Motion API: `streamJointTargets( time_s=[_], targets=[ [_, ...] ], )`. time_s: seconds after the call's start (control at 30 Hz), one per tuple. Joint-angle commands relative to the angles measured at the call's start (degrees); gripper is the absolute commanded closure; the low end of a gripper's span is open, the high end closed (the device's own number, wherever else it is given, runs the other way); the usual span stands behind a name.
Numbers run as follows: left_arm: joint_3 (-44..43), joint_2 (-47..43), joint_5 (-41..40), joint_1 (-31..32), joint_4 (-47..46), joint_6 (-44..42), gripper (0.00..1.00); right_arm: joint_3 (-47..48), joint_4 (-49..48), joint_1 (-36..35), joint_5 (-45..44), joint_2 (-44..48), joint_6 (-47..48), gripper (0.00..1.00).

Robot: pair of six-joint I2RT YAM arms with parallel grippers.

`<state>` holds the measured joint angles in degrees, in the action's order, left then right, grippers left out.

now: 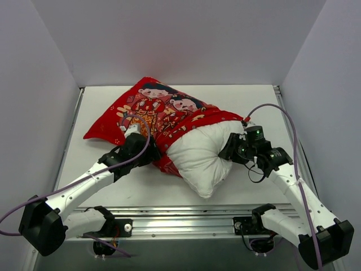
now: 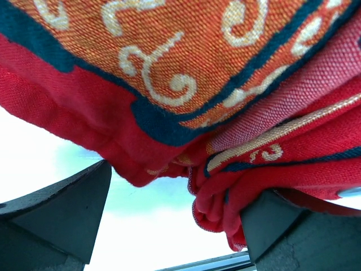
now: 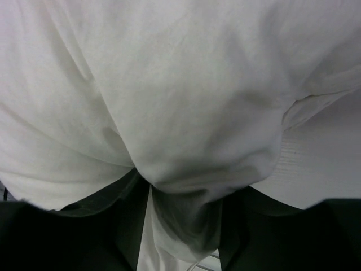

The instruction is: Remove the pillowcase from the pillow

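White table [image 1: 259,101] bears a plump white rectangular pillow [image 1: 200,161], likely soft and light, far half inside the bright red printed fabric pillowcase [image 1: 163,113] (limp, bunching; best taken at its open hem). Left gripper [image 2: 180,189] stands released around red folds; right gripper [image 3: 180,226] straddles a pillow fold, grip unclear.

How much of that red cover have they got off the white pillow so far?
About half, I'd say. The near end of the pillow bulges bare out of the pillowcase. In hand: the left gripper stands open at the bunched red hem; a pillow fold sits between the fingers of the right gripper, grip unclear. Left: the far half is covered.
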<state>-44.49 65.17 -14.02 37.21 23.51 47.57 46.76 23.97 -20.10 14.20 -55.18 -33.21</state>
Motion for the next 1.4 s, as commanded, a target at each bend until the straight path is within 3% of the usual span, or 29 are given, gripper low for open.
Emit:
streamJointTargets(
  time_s=[0.0,0.13,0.4,0.67,0.9,1.0,1.03,1.13,1.2,1.37],
  targets=[
    [-0.16,-0.39,0.84,-2.75,-1.72,-0.29,0.05,5.43,1.52,-0.99,-1.72,-0.81,2.89,0.56],
    [-0.51,0.49,1.28,-4.60,-1.18,-0.20,0.05,11.58,4.42,-1.52,-1.98,-1.69,5.52,0.40],
    [1.95,0.66,2.68,-4.60,-2.41,0.68,0.05,27.04,6.18,-1.44,-5.92,-6.42,10.36,0.22],
    [3.09,-0.83,1.89,-4.60,-2.15,1.03,0.05,35.85,-4.52,0.41,-1.81,-25.84,13.70,0.02],
    [2.83,-0.04,1.63,-5.13,-2.15,0.60,0.05,32.43,-12.80,0.15,-1.37,-38.95,15.63,0.00],
    [1.78,0.75,1.37,-5.48,-1.10,-0.19,0.05,28.06,-10.88,-1.51,0.30,-38.61,17.30,0.39],
    [1.43,0.84,1.28,-5.57,-1.01,-0.55,0.05,26.29,-10.35,-2.22,0.31,-36.08,17.48,0.64],
    [-0.15,1.28,0.58,-5.92,-0.04,-1.78,0.05,19.17,-7.71,-5.64,2.14,-28.36,16.52,0.93],
    [-1.90,2.15,0.22,-6.45,0.40,-2.92,0.05,15.31,-5.34,-10.19,3.29,-24.30,15.20,1.00],
    [-7.53,7.24,0.13,-7.59,0.84,-5.99,0.05,10.20,-1.64,-21.02,2.85,-12.51,10.54,1.00]
  ],
)
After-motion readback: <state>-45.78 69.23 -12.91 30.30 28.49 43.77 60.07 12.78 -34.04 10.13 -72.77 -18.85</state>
